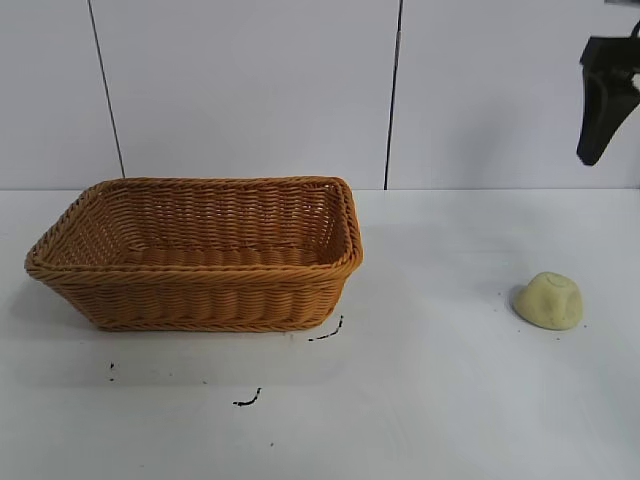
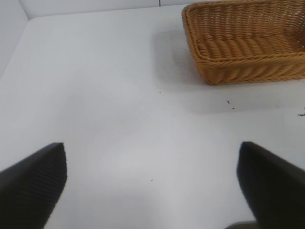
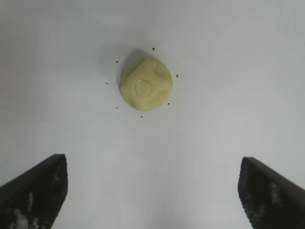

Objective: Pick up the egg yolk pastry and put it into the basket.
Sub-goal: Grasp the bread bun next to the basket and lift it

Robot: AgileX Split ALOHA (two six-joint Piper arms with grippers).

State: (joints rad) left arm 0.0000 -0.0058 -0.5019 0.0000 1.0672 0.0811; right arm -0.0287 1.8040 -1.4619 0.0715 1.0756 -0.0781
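My right pincer (image 3: 152, 191) hangs spread wide, empty, aimed down above the small pale yellow domed egg yolk pastry (image 1: 549, 300) on the white table (image 1: 430, 400), well apart from the orange-brown woven wicker basket (image 1: 200, 295), ready to straddle it.

basket (image 1: 200, 290): woven wicker look, orange-brown, ribbed rough weave, braided rim, slight sheen on the strands. egg yolk pastry (image 3: 146, 84): pale yellow-cream, matt, mostly smooth, shallow dents pressed into the top, dough-like. table (image 1: 450, 400): white, smooth, matt, a few black scuffs and specks. right gripper (image 3: 152, 191) fingers (image 3: 33, 191): black, matt, look like plastic, whitish dusty smears on them. left gripper (image 2: 152, 186) fingers (image 2: 33, 183): black, matt, fine ribbed texture. wall panels (image 1: 250, 90): white, smooth, flat finish.
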